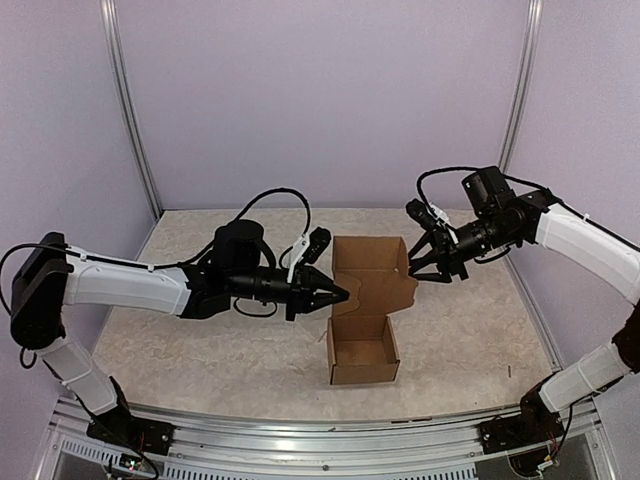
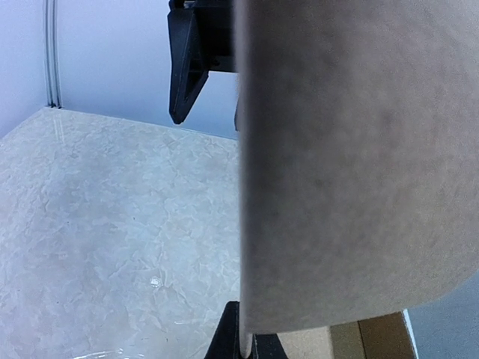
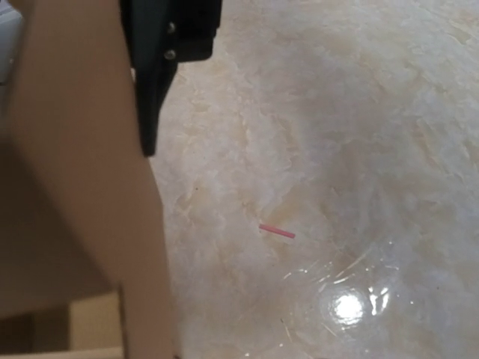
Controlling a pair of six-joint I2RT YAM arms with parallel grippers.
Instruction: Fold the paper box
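Held partly folded above the marbled table, the paper box is plain brown cardboard. Its near part is already a small open-topped tray with raised walls. Behind the tray a taller panel rises upright, and a curved-edged flap juts from the panel's right side.

The left gripper reaches in level from the box's left. Its jaws are drawn together into a point, and the tip rests against the cardboard above where the tray meets the upright panel. An edge is pinched between the jaws. In the left wrist view a blurred flap with a rounded corner fills the right half of the frame, very close to the lens.

The right gripper hovers just beside the box's upper right edge. Its jaws are spread and nothing is clasped between them. In the right wrist view one black finger hangs beside a cardboard wall along the frame's left side. It seems close to the wall, but contact cannot be judged.

To the right of the box, a tiny pink sliver lies on the tabletop near a bright glare spot.
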